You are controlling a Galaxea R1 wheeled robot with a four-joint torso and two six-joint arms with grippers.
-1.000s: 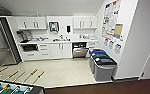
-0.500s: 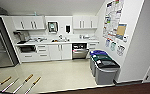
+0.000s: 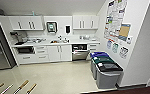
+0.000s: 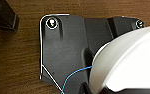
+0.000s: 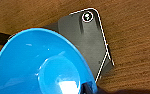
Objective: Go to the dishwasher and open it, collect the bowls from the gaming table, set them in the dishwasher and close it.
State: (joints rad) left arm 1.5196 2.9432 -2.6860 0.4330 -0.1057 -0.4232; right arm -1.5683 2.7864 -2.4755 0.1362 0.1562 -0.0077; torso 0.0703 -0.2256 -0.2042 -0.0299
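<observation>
Both grippers sit too close to their wrist cameras for us to make out the fingers, so we cannot tell whether either is apart, together or clamped on anything. What we do see in the right wrist view is a blue bowl [image 5: 41, 65], large and tilted, its inside facing the camera, above a brown wood-grain floor [image 5: 131, 50]. In the left wrist view a white bowl [image 4: 126, 62] takes up one corner, seen from its outside, above the same brown surface. We judge that each arm carries one bowl, though the grasp itself is hidden.

From the head view we face a kitchenette. Its dishwasher [image 3: 79, 52] stands under the counter [image 3: 56, 42], between the white cabinet doors [image 3: 59, 52] and a narrow stack of drawers [image 3: 93, 46]. Its top looks dark and open while the steel front hangs lower, so we judge the door is already opened, at least partly. It lies well apart from us, across a pale floor [image 3: 58, 75]. Rod handles of the gaming table [image 3: 21, 86] show at the near edge of the picture, just beside us.

So opening appears done and collecting seems done for these two bowls. Left to do: crossing to the dishwasher, loading both bowls, closing it.
</observation>
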